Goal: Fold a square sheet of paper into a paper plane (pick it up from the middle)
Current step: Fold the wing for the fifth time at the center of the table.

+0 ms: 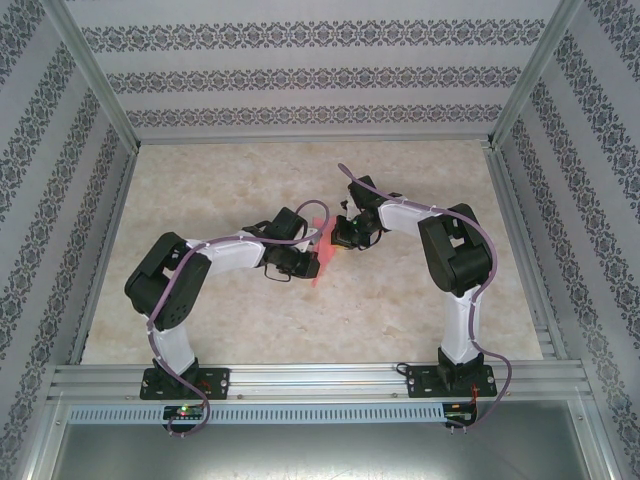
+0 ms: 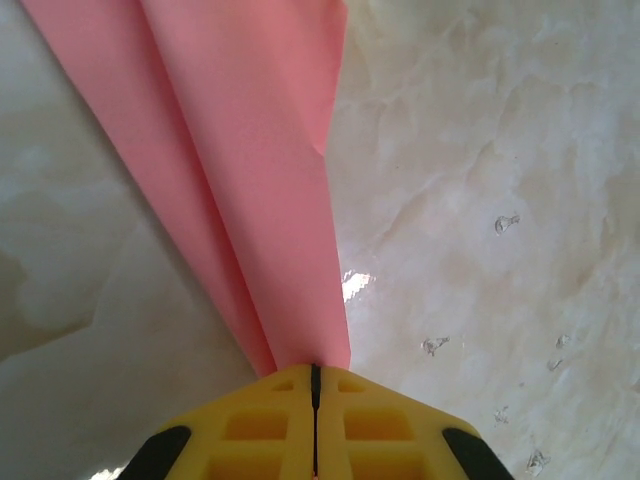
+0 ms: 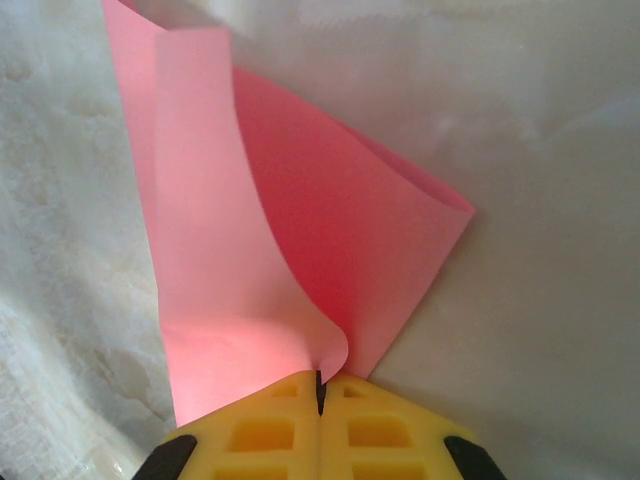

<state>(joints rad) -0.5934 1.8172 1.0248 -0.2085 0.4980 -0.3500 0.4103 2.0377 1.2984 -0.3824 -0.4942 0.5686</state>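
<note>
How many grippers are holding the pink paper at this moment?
2. The left gripper is shut on the narrow folded end of the pink paper; the right gripper is shut on a curled part, both above the middle of the table.

A lab test cell: a marble-look table (image 1: pixel 300 330) boxed by wallpapered panels (image 1: pixel 300 75) on aluminium posts (image 1: pixel 95 75), two robot arms (image 1: pixel 172 300) bolted to a rail (image 1: pixel 320 380) along its near edge
</note>
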